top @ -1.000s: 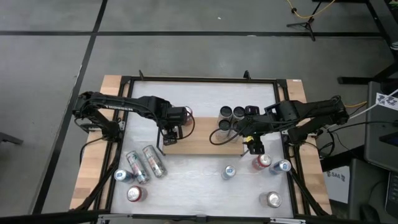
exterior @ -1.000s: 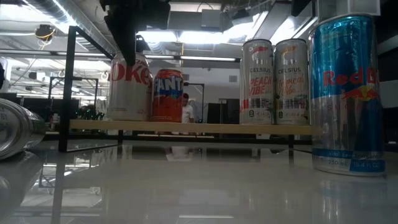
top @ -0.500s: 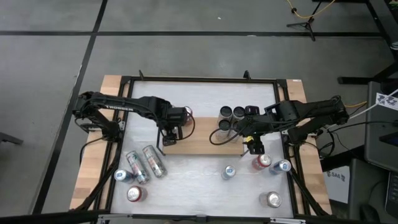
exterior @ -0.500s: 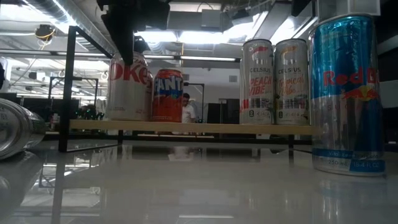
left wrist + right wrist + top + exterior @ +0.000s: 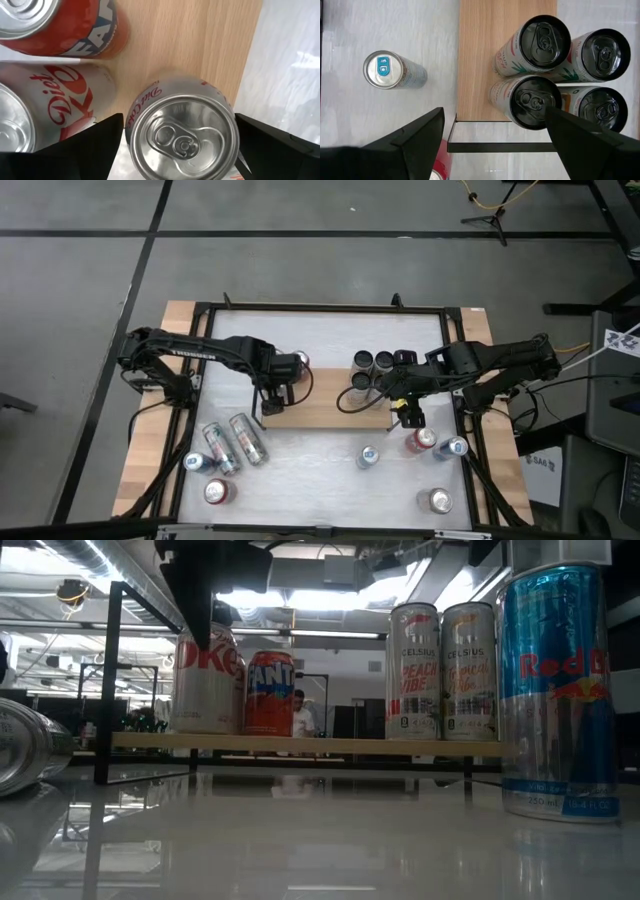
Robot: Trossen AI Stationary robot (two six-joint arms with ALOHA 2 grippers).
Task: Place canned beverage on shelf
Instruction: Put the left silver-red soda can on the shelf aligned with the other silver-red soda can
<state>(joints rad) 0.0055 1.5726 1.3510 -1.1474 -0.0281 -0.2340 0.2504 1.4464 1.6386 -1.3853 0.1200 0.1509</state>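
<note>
The shelf (image 5: 325,410) is a light wooden board with black rails. A Diet Coke can (image 5: 182,137) stands upright on its base at the board's left end, near the front edge. Beside it stand a second Diet Coke can (image 5: 30,115) and a Fanta can (image 5: 270,690). My left gripper (image 5: 272,402) points down over the first can, open, one finger on either side of its top with a thin gap on each side. My right gripper (image 5: 408,415) hangs open above the shelf's right end, holding nothing. Several black-topped Celsius cans (image 5: 540,42) stand there.
Two cans (image 5: 235,442) lie on the table in front of the shelf's left end, and two stand near them (image 5: 205,490). Several cans stand at the front right (image 5: 436,500), among them a tall Red Bull can (image 5: 555,690). The shelf's middle (image 5: 200,45) is bare wood.
My left gripper has opened over the Diet Coke can at the shelf's left end: its fingers have spread apart while the hand stays where it was. The can stands upright on the board, unmoved.
</note>
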